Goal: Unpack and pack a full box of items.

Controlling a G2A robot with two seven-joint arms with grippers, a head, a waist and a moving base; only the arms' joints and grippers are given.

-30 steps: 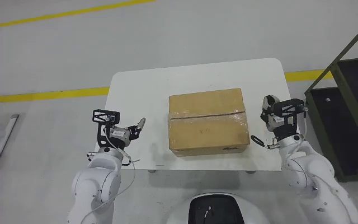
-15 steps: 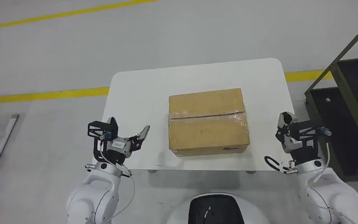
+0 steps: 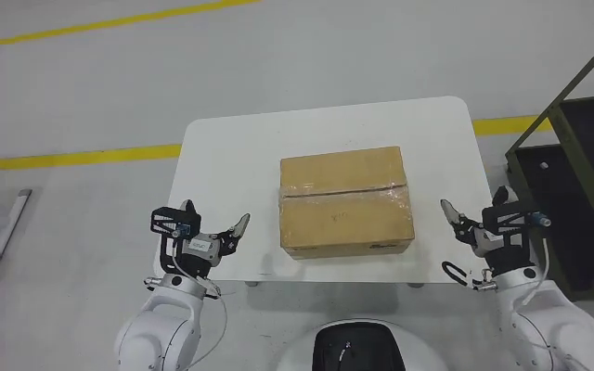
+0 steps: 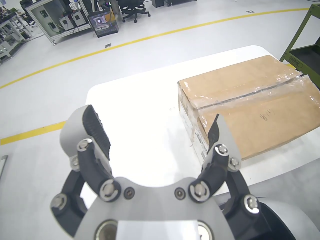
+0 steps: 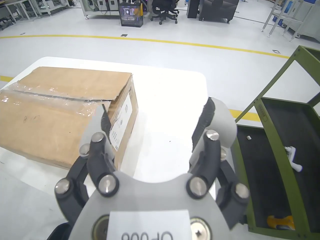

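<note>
Cardboard box [image 3: 345,199], label [image 5: 121,118] seen from wrist views; left hand [image 4: 152,116], right hand [image 5: 157,106] spread

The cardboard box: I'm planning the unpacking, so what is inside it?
Nothing inside shows. The cardboard box sits on the white table with its top flaps down and clear tape along their seam, so any contents are covered.

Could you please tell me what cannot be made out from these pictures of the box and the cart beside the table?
Contents of the cardboard box: hidden in all views by its closed, taped flaps.
Green cart: cut off by the top view's edge.
Yellow item on the cart's shelf, right wrist view: partly behind the rim, too small to identify.
</note>
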